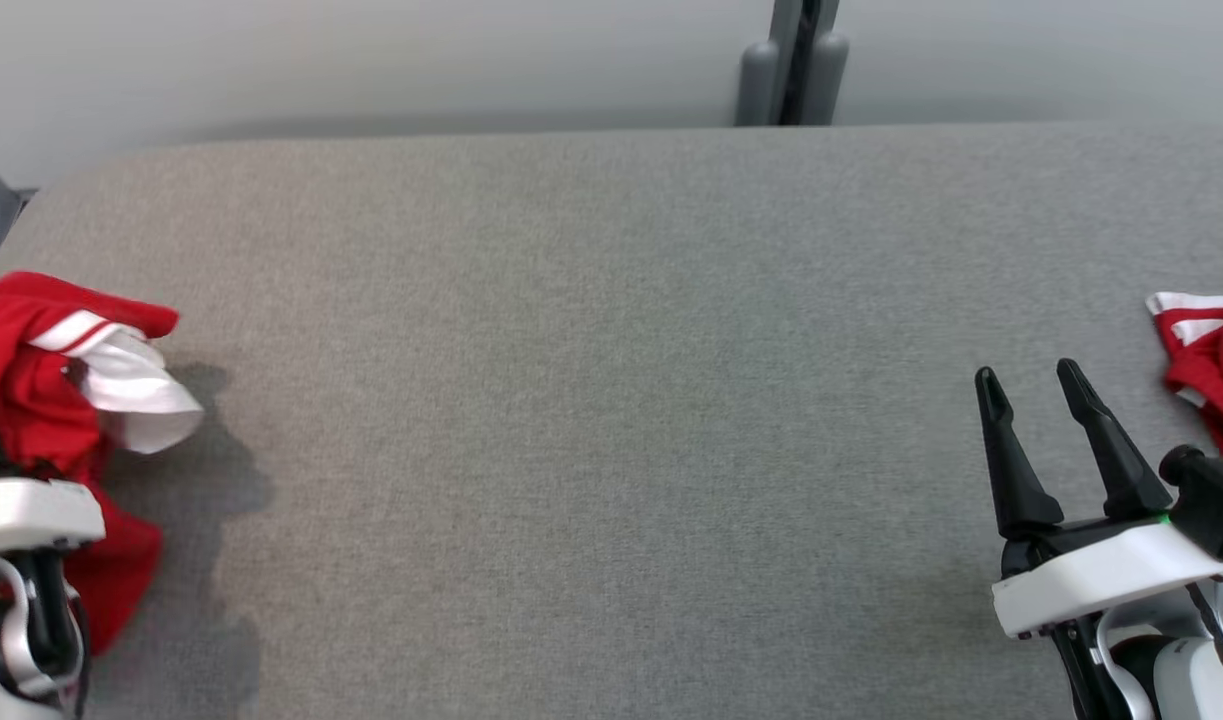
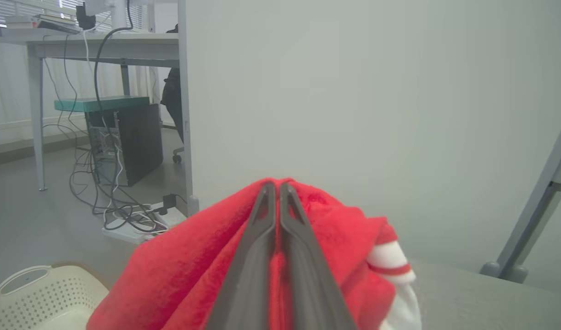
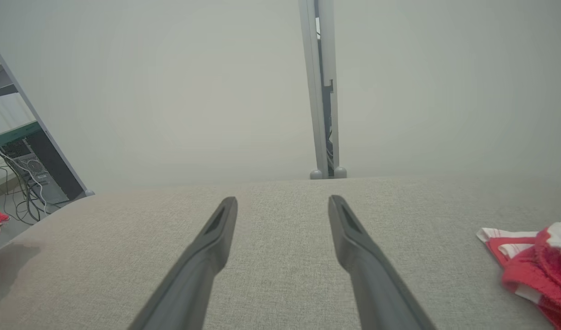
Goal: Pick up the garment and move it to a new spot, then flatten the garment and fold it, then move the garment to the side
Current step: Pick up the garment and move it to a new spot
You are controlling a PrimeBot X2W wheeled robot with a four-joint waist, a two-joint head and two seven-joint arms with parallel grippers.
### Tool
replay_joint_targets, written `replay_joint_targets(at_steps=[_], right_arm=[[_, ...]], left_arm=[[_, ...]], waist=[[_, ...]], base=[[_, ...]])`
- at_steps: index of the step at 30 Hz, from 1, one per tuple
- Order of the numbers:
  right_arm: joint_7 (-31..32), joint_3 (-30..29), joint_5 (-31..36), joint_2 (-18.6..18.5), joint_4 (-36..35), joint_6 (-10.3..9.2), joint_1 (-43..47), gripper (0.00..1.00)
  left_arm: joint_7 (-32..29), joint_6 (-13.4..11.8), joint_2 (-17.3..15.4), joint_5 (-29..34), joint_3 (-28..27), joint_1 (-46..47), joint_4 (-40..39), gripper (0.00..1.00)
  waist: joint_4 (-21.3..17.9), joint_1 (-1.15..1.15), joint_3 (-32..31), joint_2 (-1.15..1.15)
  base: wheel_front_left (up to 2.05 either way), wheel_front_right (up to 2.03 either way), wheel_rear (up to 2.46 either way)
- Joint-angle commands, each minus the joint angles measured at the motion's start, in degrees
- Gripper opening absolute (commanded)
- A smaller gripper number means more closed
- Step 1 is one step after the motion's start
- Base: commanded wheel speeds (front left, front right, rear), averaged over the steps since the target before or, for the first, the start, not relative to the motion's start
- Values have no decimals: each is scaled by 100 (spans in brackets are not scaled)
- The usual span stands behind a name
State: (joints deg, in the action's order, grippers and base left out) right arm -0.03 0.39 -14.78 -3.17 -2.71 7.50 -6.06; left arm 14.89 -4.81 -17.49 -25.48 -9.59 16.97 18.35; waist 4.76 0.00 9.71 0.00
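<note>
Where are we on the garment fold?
Early. Done: left hand is shut on the red garment, which looks raised above the left end of the grey table. In hand: the move to a new spot. Left: flatten, fold, set aside; right hand open, empty. Another red-and-white garment lies at the right edge.

Soft, even light is bathing everything; a dim shadow is lying right of the left gripper (image 2: 274,185); far edges seemingly bowing.

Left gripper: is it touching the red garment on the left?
Touching. The left wrist view shows the left gripper shut on the red garment, cloth bulging beside both fingers.
</note>
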Motion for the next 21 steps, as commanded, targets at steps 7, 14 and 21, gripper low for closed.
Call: replay_joint_targets(at_steps=[7,14,21], right_arm=[[13,-42,-80,10,-131,-2,207,100],[-2,-44,-99,15,-237,-2,134,100],[-67,46,-180,14,-257,-2,41,100]], left_arm=[[-201,-355,176,291,143,-949,-1692,0],[-656,-359,314,596,786,-1187,-2620,0],[-931,19,490,806,1707,-687,-2376,0]], waist=[[-441,0,-329,0],[-889,0,-261,0],[-1471,0,-29,0]], base=[[0,0,0],[0,0,0],[0,0,0]])
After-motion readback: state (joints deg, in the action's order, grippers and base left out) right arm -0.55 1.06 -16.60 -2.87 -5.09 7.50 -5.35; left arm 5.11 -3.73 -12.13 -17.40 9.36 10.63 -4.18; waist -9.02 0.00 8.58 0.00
